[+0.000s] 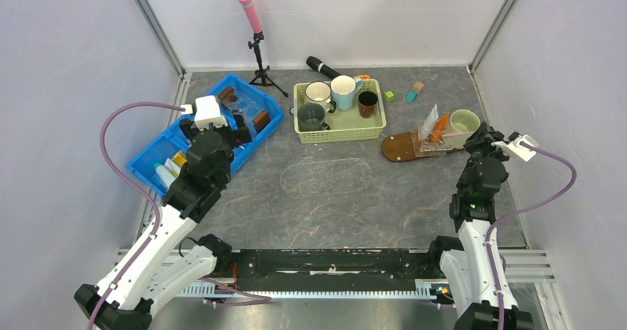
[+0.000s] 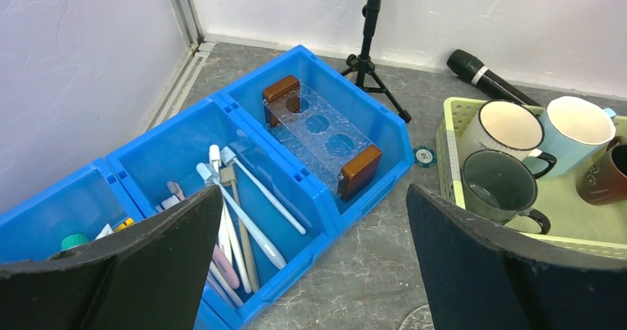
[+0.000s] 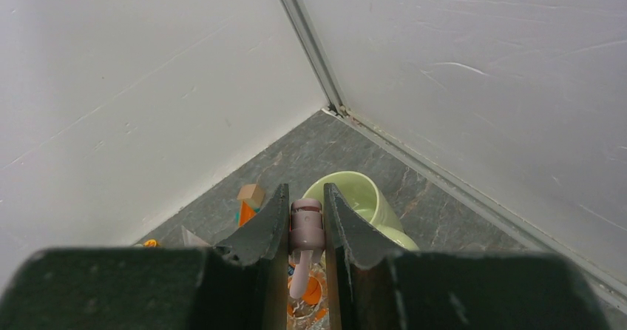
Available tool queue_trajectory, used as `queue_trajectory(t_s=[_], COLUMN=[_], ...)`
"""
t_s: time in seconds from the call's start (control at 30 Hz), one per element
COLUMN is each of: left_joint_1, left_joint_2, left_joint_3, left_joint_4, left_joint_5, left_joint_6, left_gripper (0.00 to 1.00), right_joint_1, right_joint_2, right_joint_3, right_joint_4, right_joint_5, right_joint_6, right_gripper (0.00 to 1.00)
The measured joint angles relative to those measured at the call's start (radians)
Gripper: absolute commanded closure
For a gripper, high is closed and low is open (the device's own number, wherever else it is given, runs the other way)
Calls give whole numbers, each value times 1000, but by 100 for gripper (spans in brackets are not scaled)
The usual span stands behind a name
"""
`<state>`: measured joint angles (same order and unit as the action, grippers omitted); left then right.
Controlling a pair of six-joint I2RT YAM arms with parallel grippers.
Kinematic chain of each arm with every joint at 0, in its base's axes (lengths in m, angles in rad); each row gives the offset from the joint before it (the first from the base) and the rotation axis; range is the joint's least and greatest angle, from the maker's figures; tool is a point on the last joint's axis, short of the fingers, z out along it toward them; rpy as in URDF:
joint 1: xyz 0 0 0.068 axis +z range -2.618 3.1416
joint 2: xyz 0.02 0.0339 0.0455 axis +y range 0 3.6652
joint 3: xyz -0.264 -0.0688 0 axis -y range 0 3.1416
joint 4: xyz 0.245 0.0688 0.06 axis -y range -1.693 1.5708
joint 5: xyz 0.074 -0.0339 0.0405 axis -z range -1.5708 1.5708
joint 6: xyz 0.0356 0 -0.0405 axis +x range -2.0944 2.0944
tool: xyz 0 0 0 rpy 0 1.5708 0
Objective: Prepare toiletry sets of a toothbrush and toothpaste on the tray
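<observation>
While top view is showing right gripper point(image 3: 305, 195) load, right wrist view is showing jaws clamping on pale pink toothbrush point(image 3: 304, 234): long axis running down finger gap, thin end pointing down at orange toothpaste point(image 1: 441, 125) leaning in clear rack point(image 1: 431, 149) on tray point(image 1: 395, 149). Over blue bin point(image 2: 166, 149), left gripper point(image 2: 311, 197) is hanging, jaws wide apart.

The table point(image 1: 251, 204) is bare across its middle but for a clear oval sheet point(image 1: 327, 176). The green basket point(image 1: 341, 134) of mugs point(image 1: 319, 92) sits near the back. On the tray point(image 1: 395, 149) only the left end is bare; a clear rack point(image 1: 431, 146) fills its right end, a pale green mug point(image 1: 464, 121) just beside.
</observation>
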<state>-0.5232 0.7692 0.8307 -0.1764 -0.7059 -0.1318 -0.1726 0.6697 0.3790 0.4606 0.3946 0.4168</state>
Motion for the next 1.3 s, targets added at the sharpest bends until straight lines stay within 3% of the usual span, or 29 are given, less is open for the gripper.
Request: queue_trajectory(t_s=[0.7, 1.3], left_joint_1=[0, 0], left_joint_2=[-20, -39], left_joint_3=[-3, -15], left_joint_4=[0, 22], left_joint_5=[0, 0], left_joint_6=[0, 0], left_gripper=[0, 0], right_joint_1=[0, 0], right_joint_2=[65, 172], right_joint_3=[-116, -116], right_joint_4=[218, 310], right_joint_5=[-81, -208], right_joint_6=[-82, -203], right_gripper=[100, 95])
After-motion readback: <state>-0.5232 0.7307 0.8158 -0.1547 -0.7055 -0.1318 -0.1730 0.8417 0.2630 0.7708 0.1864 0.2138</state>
